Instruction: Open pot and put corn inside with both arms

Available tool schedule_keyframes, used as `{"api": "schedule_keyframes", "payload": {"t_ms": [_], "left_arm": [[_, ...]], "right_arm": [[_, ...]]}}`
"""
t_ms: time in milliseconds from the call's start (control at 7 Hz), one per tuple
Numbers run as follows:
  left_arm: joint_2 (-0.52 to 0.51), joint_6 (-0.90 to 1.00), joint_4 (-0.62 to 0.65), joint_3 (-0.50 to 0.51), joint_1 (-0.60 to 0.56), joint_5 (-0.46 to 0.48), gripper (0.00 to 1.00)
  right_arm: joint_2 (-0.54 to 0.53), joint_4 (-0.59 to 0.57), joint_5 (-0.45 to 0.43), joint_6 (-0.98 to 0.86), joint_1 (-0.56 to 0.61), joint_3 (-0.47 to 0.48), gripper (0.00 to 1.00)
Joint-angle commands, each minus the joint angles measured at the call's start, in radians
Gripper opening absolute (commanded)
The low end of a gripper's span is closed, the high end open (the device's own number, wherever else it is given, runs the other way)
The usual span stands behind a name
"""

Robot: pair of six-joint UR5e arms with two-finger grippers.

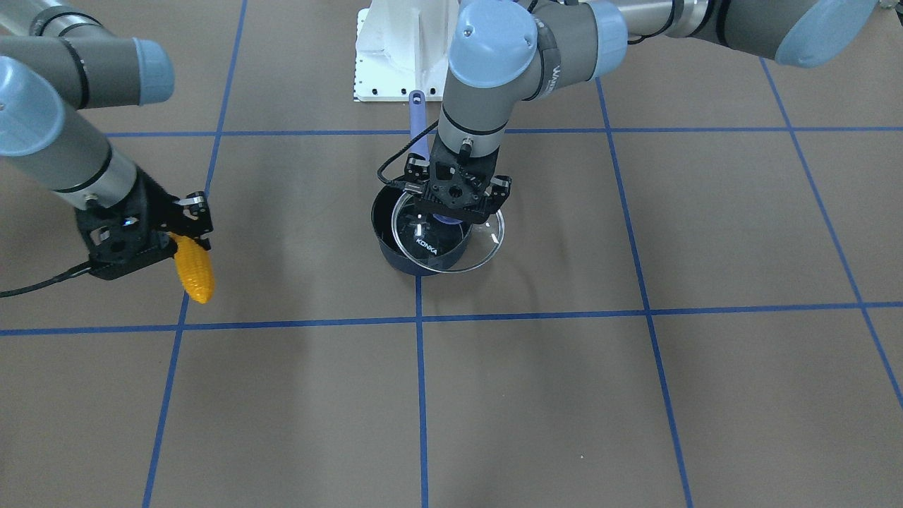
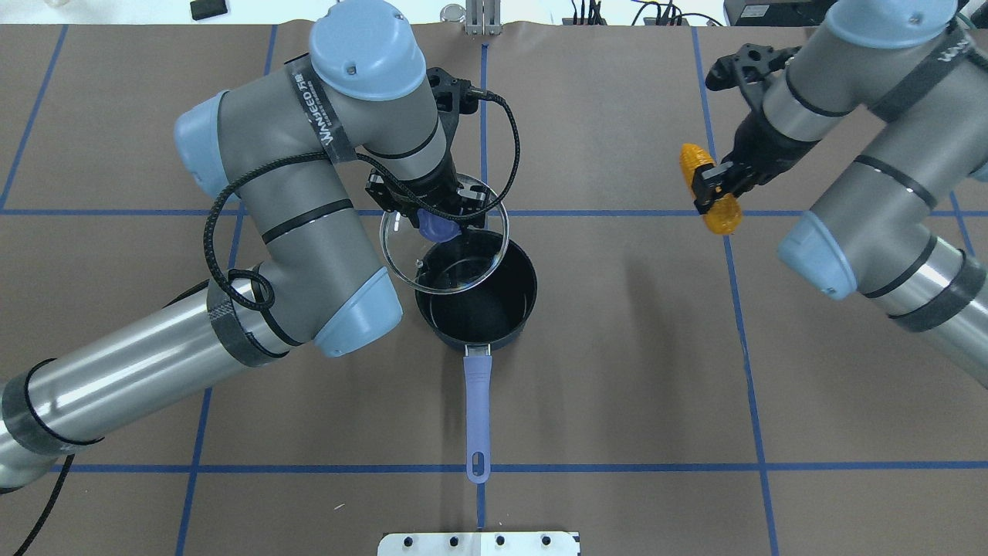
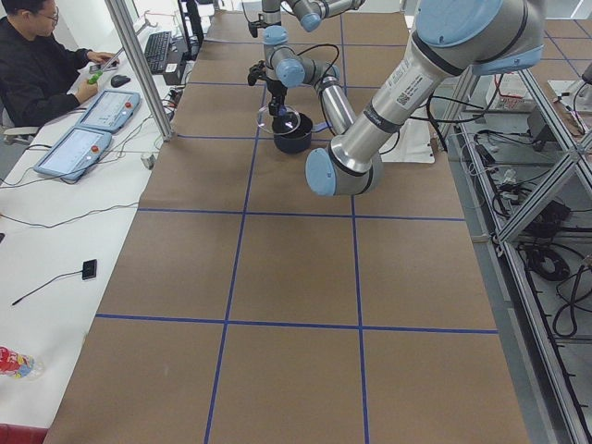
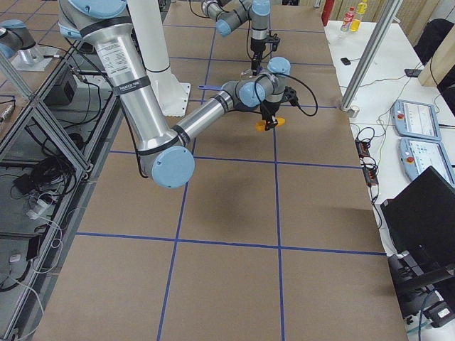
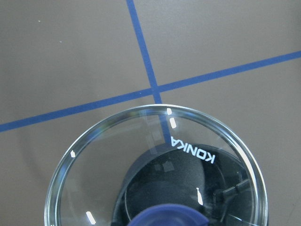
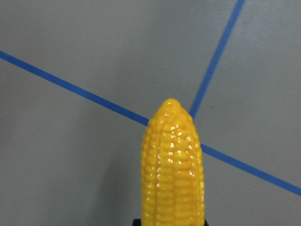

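Front view: we see brown table (image 1: 564,395), blue tape grid. Left gripper (image 1: 456,210) clamped on lid (image 1: 487,243) knob (image 1: 446,220), lid tilted above open pot (image 1: 390,243); we read "KONKA". Right gripper (image 1: 185,235) clamped on corn (image 1: 195,274), off table, well apart from pot.
Overhead: pot handle (image 2: 478,401) points toward robot.
Left side view: operator (image 3: 37,65) seated beside table.

Clear glass lid (image 5: 155,165), glossy corn (image 6: 172,165)

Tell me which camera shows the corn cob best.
Right wrist-mounted: the corn cob is seen close up, kernel rows and tapered tip clear. Front-facing and overhead exterior show it small, partly covered by the right gripper holding it. Exterior right shows just an orange speck; exterior left and left wrist-mounted show none.
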Motion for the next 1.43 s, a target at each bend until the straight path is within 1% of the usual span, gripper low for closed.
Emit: {"api": "schedule_keyframes", "payload": {"t_ms": [0, 143, 429, 571, 714, 857, 1000, 1286], "left_arm": [[0.053, 0.069, 0.005, -0.038, -0.035, -0.005, 0.47], [0.075, 0.081, 0.005, -0.058, -0.062, -0.007, 0.47], [0.115, 0.164, 0.006, -0.07, -0.1, -0.02, 0.47], [0.147, 0.223, 0.006, -0.073, -0.136, -0.062, 0.47], [0.179, 0.3, 0.003, -0.076, -0.175, -0.089, 0.47], [0.221, 0.371, -0.003, -0.081, -0.203, -0.109, 0.47], [0.273, 0.452, -0.006, -0.098, -0.238, -0.119, 0.47], [0.406, 0.64, -0.037, -0.104, -0.344, -0.194, 0.47]], "right_arm": [[0.072, 0.0, -0.009, 0.113, -0.079, 0.013, 0.24], [0.107, 0.001, -0.015, 0.144, -0.113, 0.01, 0.25], [0.167, 0.0, -0.059, 0.172, -0.183, -0.001, 0.25], [0.201, 0.003, -0.098, 0.17, -0.231, -0.023, 0.25], [0.246, 0.006, -0.113, 0.16, -0.26, -0.06, 0.25], [0.311, 0.007, -0.116, 0.153, -0.279, -0.123, 0.25], [0.352, 0.007, -0.136, 0.137, -0.299, -0.166, 0.25], [0.359, 0.007, -0.167, 0.107, -0.322, -0.175, 0.27]]}}
